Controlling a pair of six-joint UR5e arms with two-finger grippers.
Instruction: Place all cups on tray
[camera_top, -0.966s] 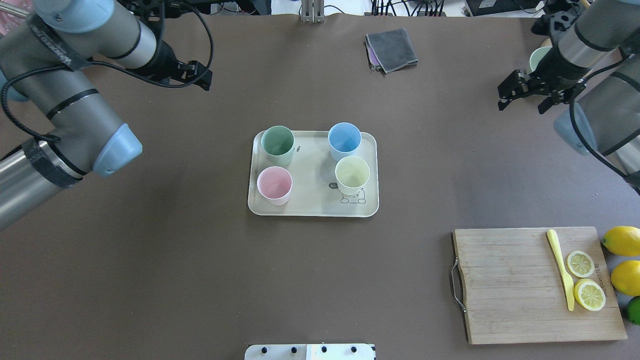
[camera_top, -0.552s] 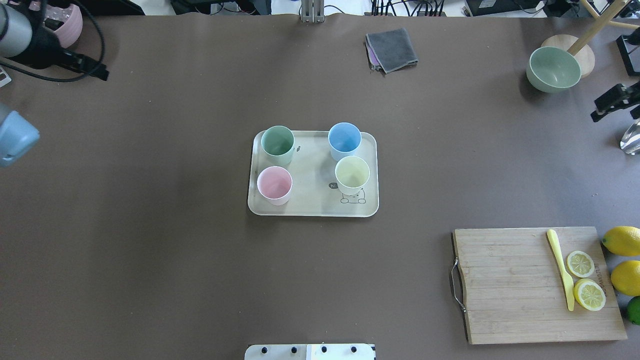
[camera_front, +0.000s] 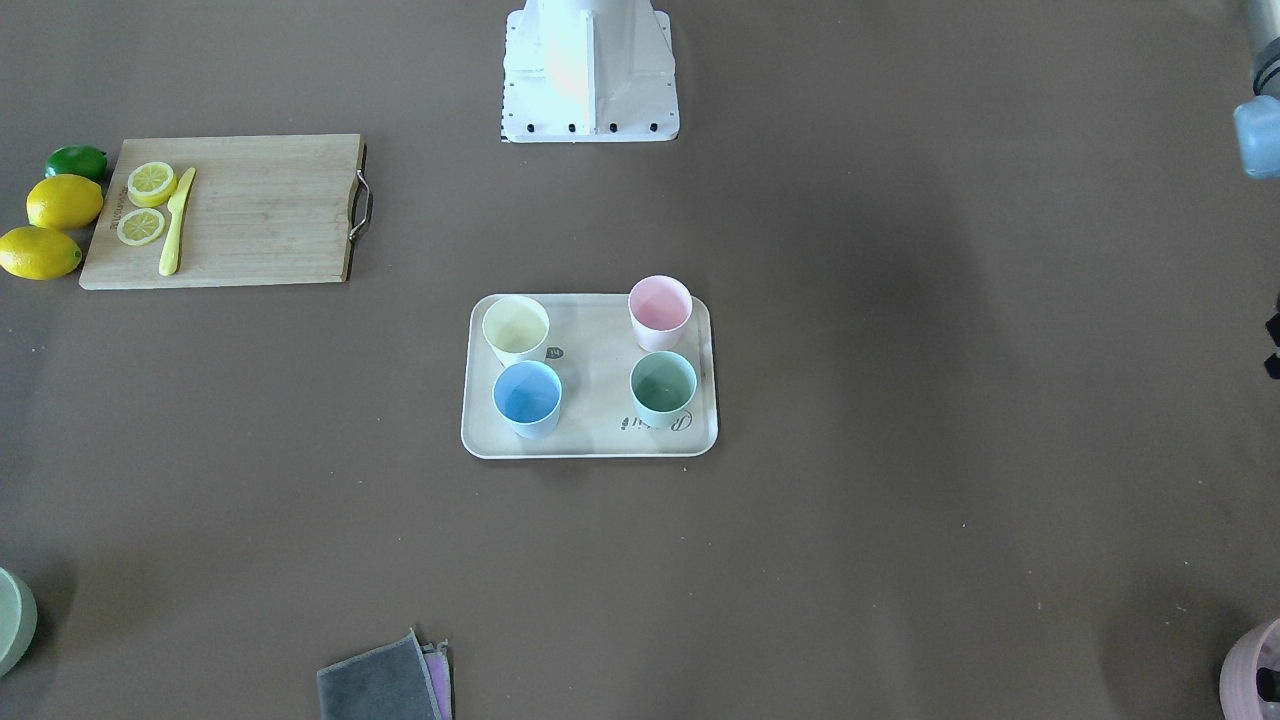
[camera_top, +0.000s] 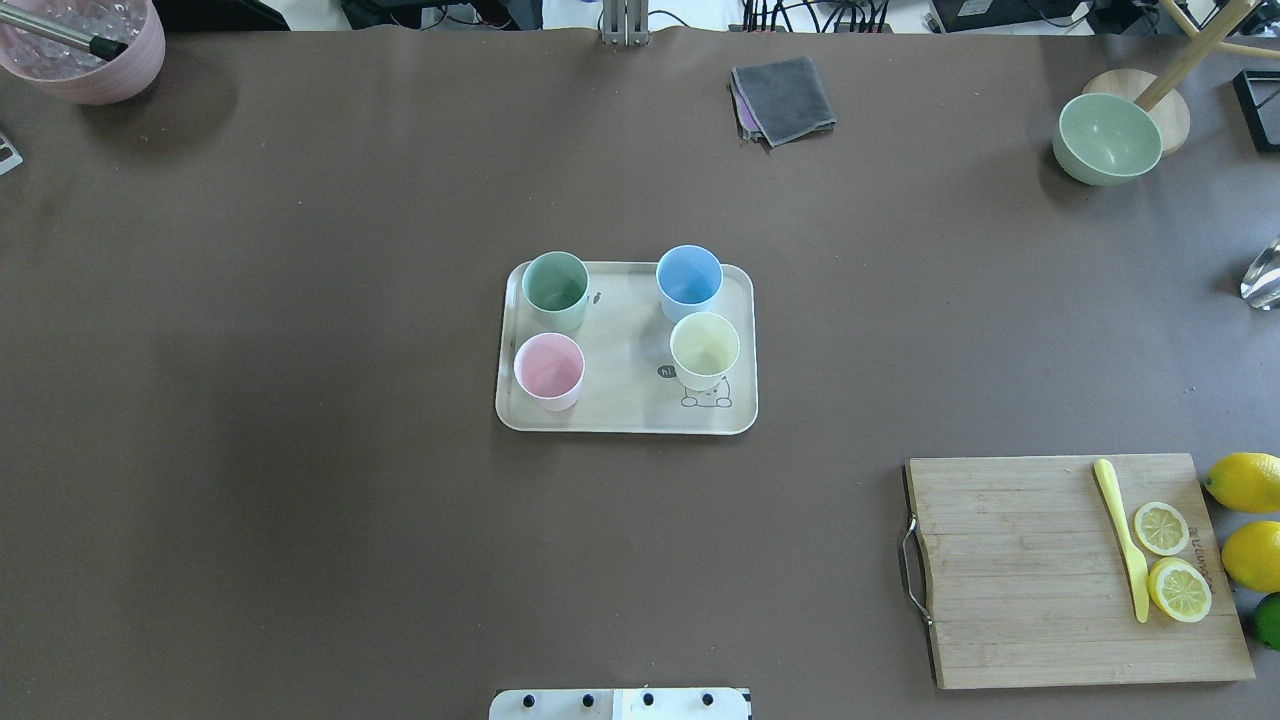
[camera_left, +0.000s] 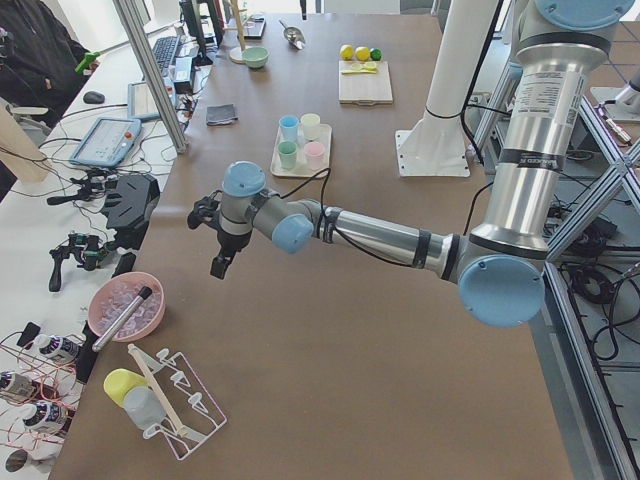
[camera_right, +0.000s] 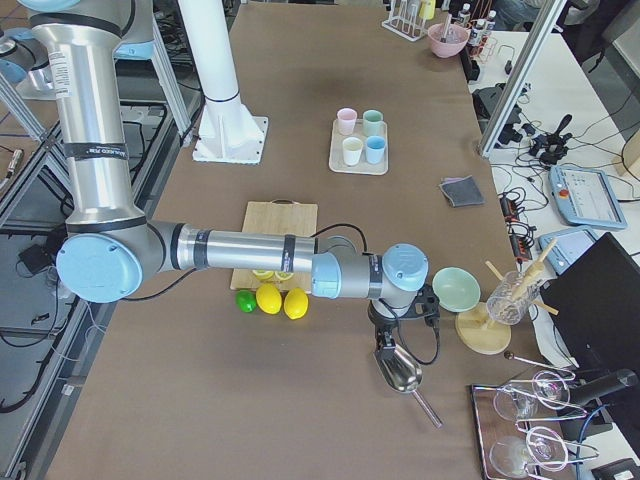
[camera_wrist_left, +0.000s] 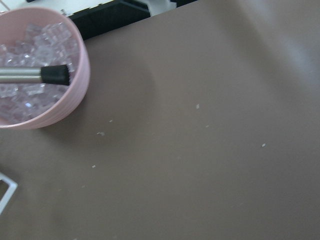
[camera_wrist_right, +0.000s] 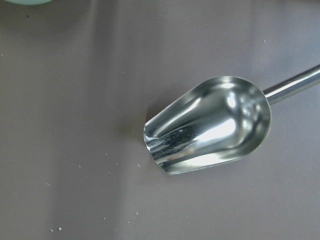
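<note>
Cups stand upright on the tray (camera_top: 625, 415): green cup (camera_top: 555, 285), blue cup (camera_top: 689, 277), pink cup (camera_top: 548, 366), yellow cup (camera_top: 704, 346). Judging it done, we should park arms well clear of it. Left pincer (camera_left: 222, 258) and right pincer (camera_right: 385, 325) are both open, though we cannot tell how wide.

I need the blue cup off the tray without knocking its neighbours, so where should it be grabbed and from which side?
Probably best to come straight down and pinch the blue cup across its upper wall, closing along the long direction of the tray. The cup stands upright. The yellow cup crowds its side nearest the robot, while the sides toward the green cup and the tray's short rim look free.
</note>
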